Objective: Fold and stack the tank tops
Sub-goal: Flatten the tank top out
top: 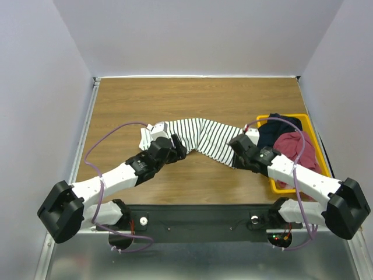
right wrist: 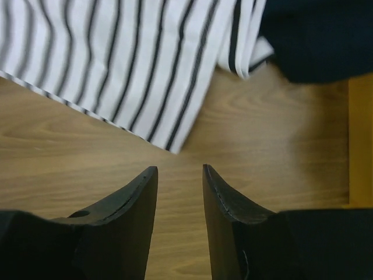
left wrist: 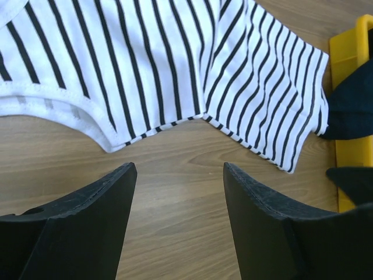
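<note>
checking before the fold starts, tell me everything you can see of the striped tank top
The striped tank top is soft white cloth with thin dark stripes and a stitched hem. It lies spread out and slightly rumpled on the wooden table, stretched sideways in a shallow bend. Its right end reaches dark cloth at the yellow bin. The left gripper and right gripper sit open just short of its near edge, not touching it.

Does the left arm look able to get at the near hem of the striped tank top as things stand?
Probably yes. The left gripper is open over the bare table, and the striped tank top lies just ahead of it with nothing in between.
</note>
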Motion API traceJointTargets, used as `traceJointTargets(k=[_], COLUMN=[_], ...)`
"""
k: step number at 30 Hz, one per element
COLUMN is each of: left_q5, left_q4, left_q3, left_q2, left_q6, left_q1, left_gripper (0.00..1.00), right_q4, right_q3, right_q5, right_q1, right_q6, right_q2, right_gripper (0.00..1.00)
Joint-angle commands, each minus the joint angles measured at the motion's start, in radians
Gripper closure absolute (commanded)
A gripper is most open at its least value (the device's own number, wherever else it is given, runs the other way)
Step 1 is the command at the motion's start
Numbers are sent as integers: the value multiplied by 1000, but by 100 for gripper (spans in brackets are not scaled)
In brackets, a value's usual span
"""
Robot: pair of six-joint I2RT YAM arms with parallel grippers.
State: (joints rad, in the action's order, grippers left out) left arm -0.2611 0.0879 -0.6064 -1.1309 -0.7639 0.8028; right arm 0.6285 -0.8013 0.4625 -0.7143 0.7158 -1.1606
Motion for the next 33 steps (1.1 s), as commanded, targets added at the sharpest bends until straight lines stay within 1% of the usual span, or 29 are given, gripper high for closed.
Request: traceJointTargets(k=[1,2,3,9,12,17,19,20,23,24,26,28,29,30,31,32,33], left_q5=[-61,-69,-79,-99,-118,-124,-110,-107,-89,-89,-78,-76,-78,-78,-82,-84,-90], left_q4=[90,95,104,127,148,181,185,187,199,202,210,213,211,208,199,194,188], left_q3=[37,52,57,57,59,37,16,1,-22,-27,-39,-55,-65,-70,-76,-88,-98], left_q2=[11,7,-1,-125,-165,-250,-302,-319,-387,-403,-446,-470,-475,-478,-481,-481,-481], left_q6=[-86,-94,-101,-138,-149,-134,-118,-115,-104,-104,-100,-92,-91,-89,-86,-83,-71], left_q1=[1,1,1,-4,-25,-98,-114,-128,-134,-142,-149,-166,-175,-183,-204,-215,-226], left_gripper=[28,27,24,20,19,20,30,38,42,46,53,67,81,88,94,99,100], right_q4=[-98,-105,-110,-157,-200,-251,-269,-273,-276,-277,-279,-286,-289,-294,-306,-311,-316], right_q3=[100,112,120,132,145,148,145,142,139,139,137,131,128,125,117,114,110], right_q5=[-68,-65,-61,-44,-42,-18,-5,2,43,54,74,87,85,84,76,67,59], right_q1=[-2,-2,-2,-2,-1,-4,-2,-2,-2,-2,-2,-2,-2,-2,-2,-2,-2], right_q6=[91,97,109,117,122,125,126,126,129,128,125,119,111,106,100,96,85], right_q2=[28,35,42,10,-20,-100,-132,-142,-169,-174,-189,-214,-223,-234,-250,-260,-269], right_gripper=[58,57,57,50,48,48,48,48,48,48,48,51,55,59,74,81,86])
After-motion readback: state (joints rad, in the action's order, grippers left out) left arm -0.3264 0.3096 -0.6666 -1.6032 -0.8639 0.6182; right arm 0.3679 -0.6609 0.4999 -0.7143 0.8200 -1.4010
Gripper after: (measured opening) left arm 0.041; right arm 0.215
